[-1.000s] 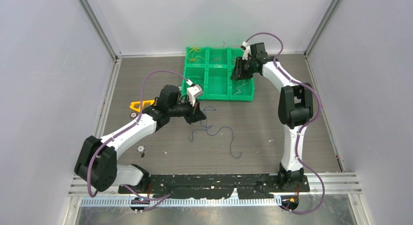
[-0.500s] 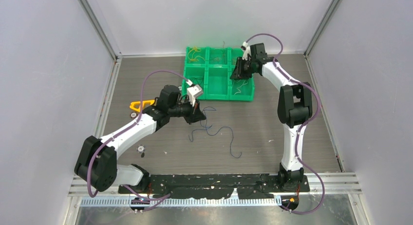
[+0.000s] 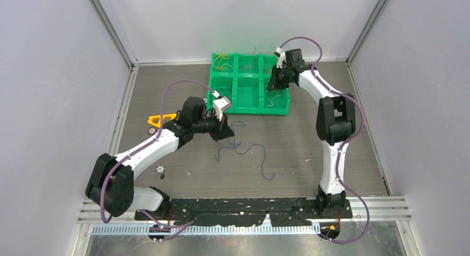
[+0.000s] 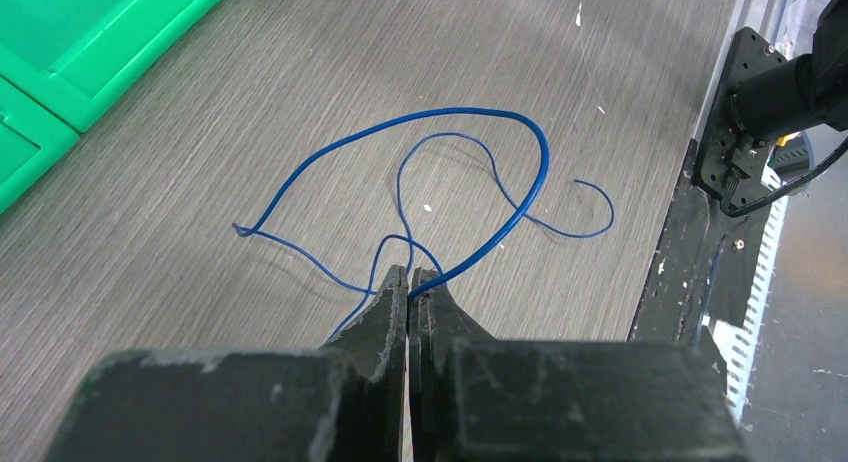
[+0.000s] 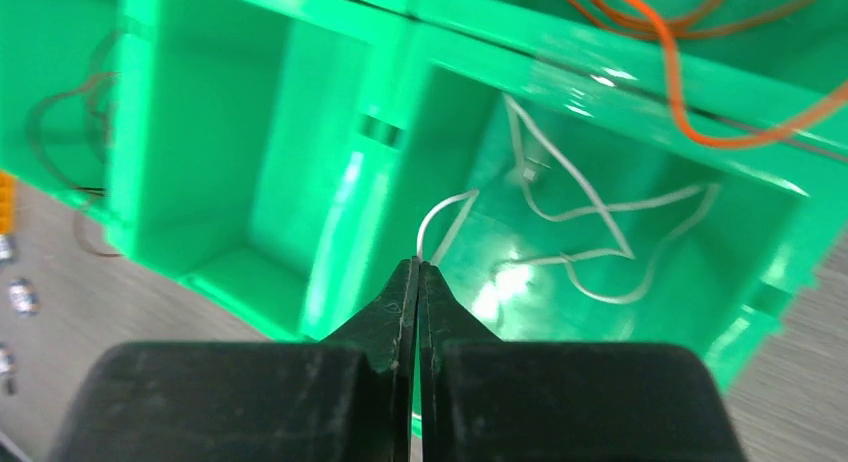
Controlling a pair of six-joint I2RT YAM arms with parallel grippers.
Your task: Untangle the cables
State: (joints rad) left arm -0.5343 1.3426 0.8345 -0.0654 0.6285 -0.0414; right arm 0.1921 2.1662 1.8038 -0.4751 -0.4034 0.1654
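My left gripper (image 4: 410, 274) clamps the blue cable (image 4: 520, 197) looped on the table (image 4: 150, 212), my right gripper (image 5: 418, 267) closed at, perhaps on, the white cable (image 5: 590, 227) in the green bin (image 5: 200, 132); a hasty pull could knot the loops.

Grey wood-grain counter (image 3: 310, 150). Green bins (image 3: 260, 109) sit at upper centre, a blue cable (image 4: 460, 109) sprawls mid-frame, and a yellow piece (image 3: 157, 120) and small round bits (image 3: 160, 169) lie at left.
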